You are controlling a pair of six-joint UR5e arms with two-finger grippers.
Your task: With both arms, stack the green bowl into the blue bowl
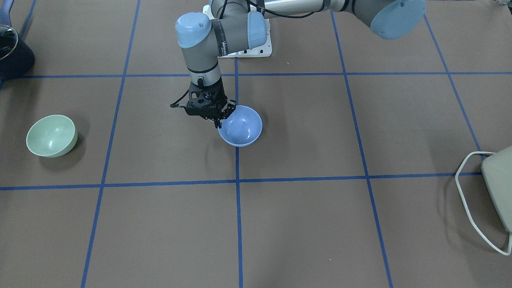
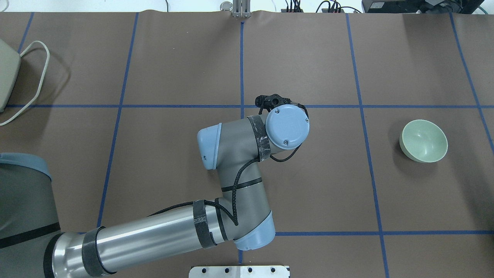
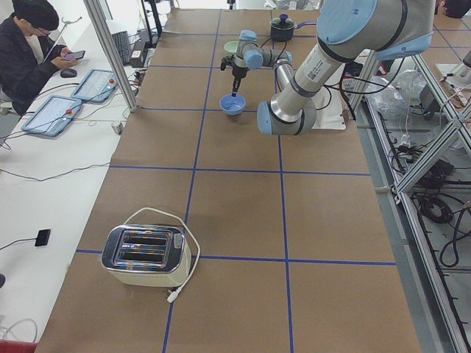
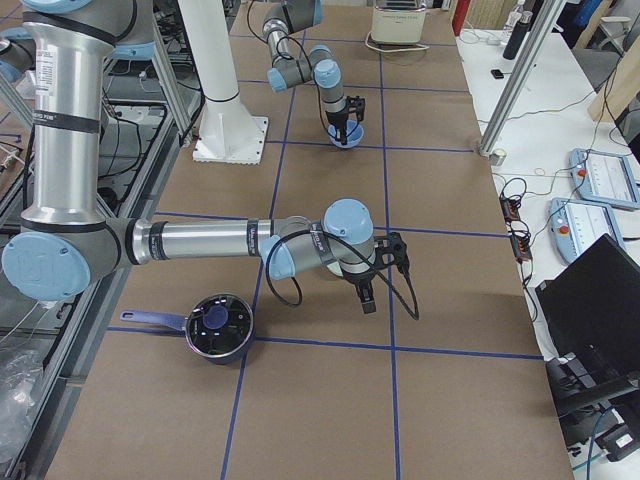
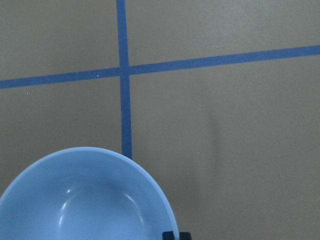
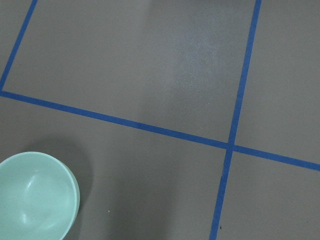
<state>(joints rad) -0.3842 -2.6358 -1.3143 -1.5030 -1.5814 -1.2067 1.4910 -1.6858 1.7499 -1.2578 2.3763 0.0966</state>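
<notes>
The blue bowl (image 1: 242,128) stands upright near the table's middle; it also shows in the left wrist view (image 5: 85,200). My left gripper (image 1: 220,121) points down and is shut on the bowl's rim, on the side nearest the robot's right; one fingertip (image 5: 171,235) shows at the rim. I cannot tell whether the bowl rests on the table or is held just above it. The green bowl (image 1: 51,135) sits alone far off on the robot's right (image 2: 423,141) and shows in the right wrist view (image 6: 35,197). My right gripper (image 4: 365,300) shows only in the exterior right view, so I cannot tell whether it is open.
A toaster (image 1: 498,188) with a white cord stands at the table's left end. A dark pot (image 4: 215,325) stands at the right end near the robot. The white pedestal (image 1: 256,50) is behind the blue bowl. A person (image 3: 29,44) sits at a side desk.
</notes>
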